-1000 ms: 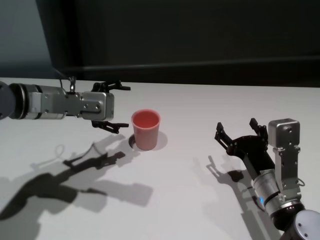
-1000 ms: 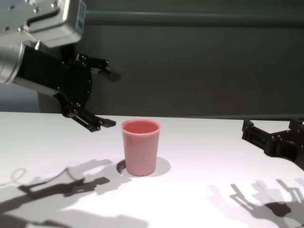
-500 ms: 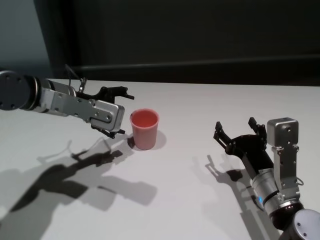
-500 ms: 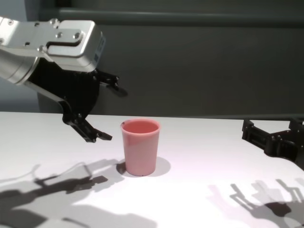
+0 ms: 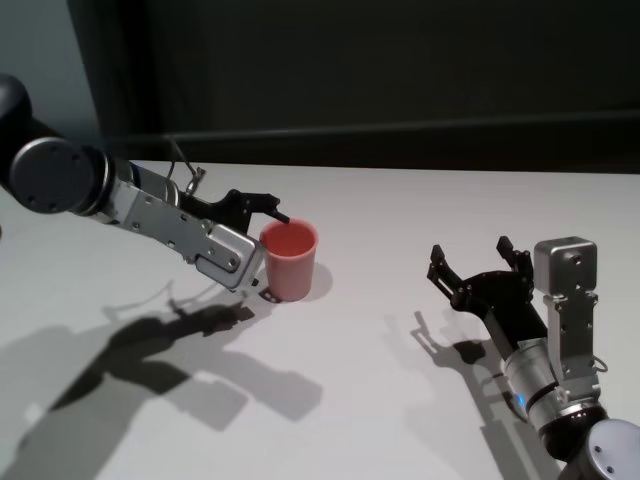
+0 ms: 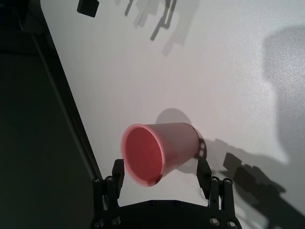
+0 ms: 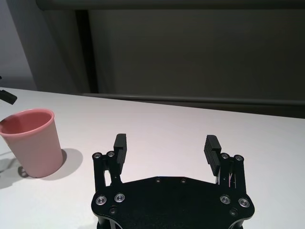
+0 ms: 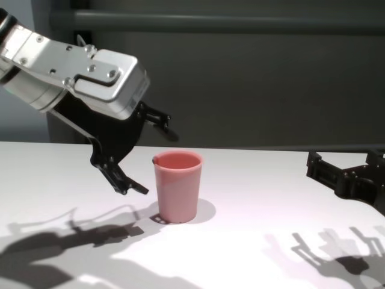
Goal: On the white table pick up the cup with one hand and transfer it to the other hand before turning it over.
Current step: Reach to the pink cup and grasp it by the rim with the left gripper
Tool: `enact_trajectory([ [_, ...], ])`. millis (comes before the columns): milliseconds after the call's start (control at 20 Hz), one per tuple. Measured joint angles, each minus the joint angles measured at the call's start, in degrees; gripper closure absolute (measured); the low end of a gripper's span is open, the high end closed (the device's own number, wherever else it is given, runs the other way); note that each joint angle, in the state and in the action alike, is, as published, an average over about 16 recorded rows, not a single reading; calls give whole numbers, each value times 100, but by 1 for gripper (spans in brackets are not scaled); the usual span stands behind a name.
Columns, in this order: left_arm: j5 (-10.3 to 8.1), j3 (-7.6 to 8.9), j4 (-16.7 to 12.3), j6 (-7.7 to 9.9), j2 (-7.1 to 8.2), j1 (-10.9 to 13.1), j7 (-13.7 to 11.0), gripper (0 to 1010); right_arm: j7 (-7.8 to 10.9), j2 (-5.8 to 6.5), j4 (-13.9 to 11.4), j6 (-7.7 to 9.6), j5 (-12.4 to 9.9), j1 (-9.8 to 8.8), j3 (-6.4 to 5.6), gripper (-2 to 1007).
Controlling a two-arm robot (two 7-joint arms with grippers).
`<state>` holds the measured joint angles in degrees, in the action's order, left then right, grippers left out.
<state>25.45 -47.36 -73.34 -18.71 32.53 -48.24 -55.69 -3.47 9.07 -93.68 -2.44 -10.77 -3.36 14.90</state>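
The left gripper (image 5: 262,250) is spread wide beside the cup (image 5: 290,259), fingers near the rim but not touching, evidently lined up for a rim grasp. The cup stands upright on the table (image 5: 380,380); well apart, the right gripper (image 5: 477,265) waits open, presumably for the handover.

The white table (image 5: 400,220) carries only the cup (image 5: 290,259), standing upright, mouth up.
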Motion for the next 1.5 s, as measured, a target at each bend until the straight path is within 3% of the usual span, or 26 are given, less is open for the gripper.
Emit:
enact_trajectory([
  [350, 262, -348, 416, -378, -228, -348, -92, 9, 0, 0, 0, 0, 0, 0, 0, 3],
  [600, 402, -552, 722, -554, -393, -565, -162, 9, 0, 0, 0, 0, 0, 0, 0, 3],
  [1050, 502, -846, 1164, -740, -634, -833, -302, 9, 0, 0, 0, 0, 0, 0, 0, 3],
  [1500, 518, -1088, 1415, -849, -780, -961, -399, 17, 0, 0, 0, 0, 0, 0, 0, 3],
])
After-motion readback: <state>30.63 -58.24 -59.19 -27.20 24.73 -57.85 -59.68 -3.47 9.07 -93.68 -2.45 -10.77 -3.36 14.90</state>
